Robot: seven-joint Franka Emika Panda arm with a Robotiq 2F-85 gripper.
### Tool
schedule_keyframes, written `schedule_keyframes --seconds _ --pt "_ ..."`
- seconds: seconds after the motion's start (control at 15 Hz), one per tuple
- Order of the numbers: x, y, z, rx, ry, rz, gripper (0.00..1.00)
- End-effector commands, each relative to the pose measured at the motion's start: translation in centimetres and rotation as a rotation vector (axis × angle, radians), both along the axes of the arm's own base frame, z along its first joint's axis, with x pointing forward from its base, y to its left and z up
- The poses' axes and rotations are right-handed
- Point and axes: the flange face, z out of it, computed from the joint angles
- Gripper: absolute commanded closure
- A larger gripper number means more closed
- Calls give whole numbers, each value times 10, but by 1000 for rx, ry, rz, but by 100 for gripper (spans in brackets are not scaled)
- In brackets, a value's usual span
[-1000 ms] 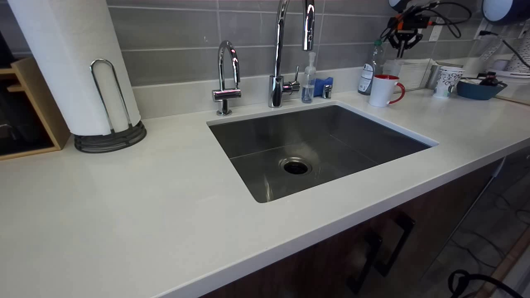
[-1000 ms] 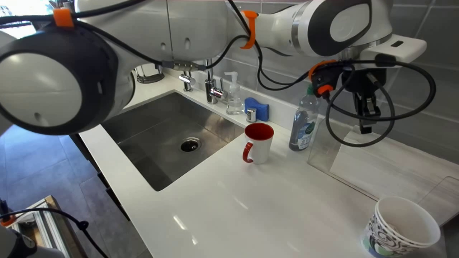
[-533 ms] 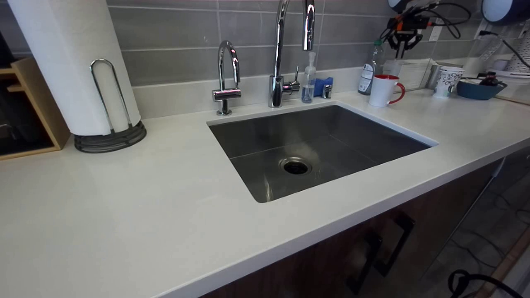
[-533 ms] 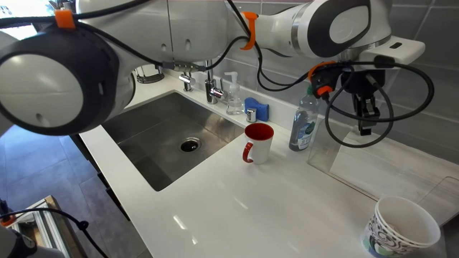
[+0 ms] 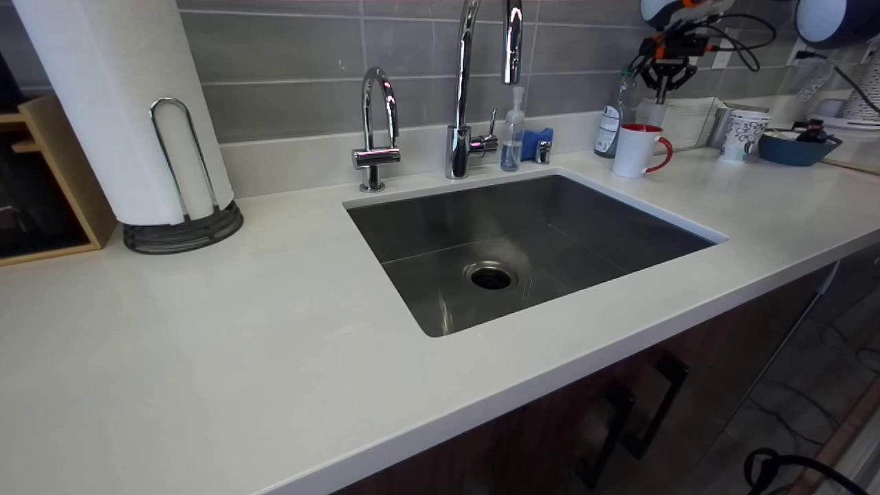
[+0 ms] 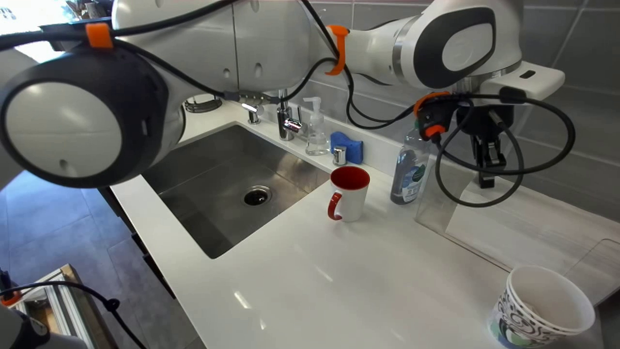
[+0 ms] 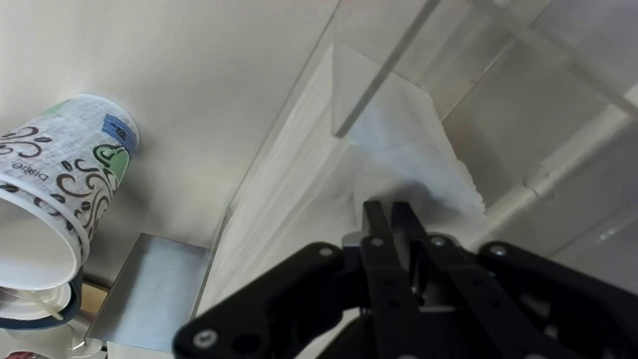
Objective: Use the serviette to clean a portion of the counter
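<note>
White paper serviettes (image 7: 319, 194) lay stacked in a clear plastic holder (image 7: 387, 70) on the broad, smooth, off-white counter (image 6: 329, 310), beside the grey tiled wall (image 5: 275, 69). Directly over the stack, a black two-fingered gripper (image 7: 387, 203) pointed downward; in the wrist view its fingers (image 7: 373, 217) stood narrow, almost together, with a slim gap at the tips. Whether paper was pinched between them, and whether the tips touched the stack, could not be told. A sheet (image 7: 408, 134) with an uneven edge spread past the fingertips, toward the wall. The white and dark-grey jointed arm (image 6: 271, 43) ran across the upper part of an exterior view, its bulky elbow at the left partly hiding the rectangular stainless steel sink (image 6: 218, 179), its forearm roughly level, and its wrist turned down so that the gripper hung close to vertical. A black cable (image 6: 570, 132) formed a wide loop around the wrist. Near the holder stood a clear bottle with a green cap (image 6: 410, 169); between holder and sink, a white mug with a red interior and red handle (image 6: 354, 203); at the holder's end farther from the sink, nested white paper cups with a scroll pattern (image 6: 520, 315). Beyond the sink, well apart from the gripper, a white paper-towel roll (image 5: 117, 110) stood on a dark base (image 5: 172, 240).
</note>
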Motion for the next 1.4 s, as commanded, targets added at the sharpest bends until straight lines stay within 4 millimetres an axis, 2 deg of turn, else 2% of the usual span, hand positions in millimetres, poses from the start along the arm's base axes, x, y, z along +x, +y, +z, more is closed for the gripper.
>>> schedule_keyframes --seconds 0.0,0.33,0.8,1.07,1.33 --pt "3 1 1 -8 -13 9 100" --pt "1 3 17 -8 -30 2 100" --pt "-14 7 73 -13 -35 20 100" --pt "-36 18 102 45 36 75 100" --pt "-74 42 118 145 215 181 100"
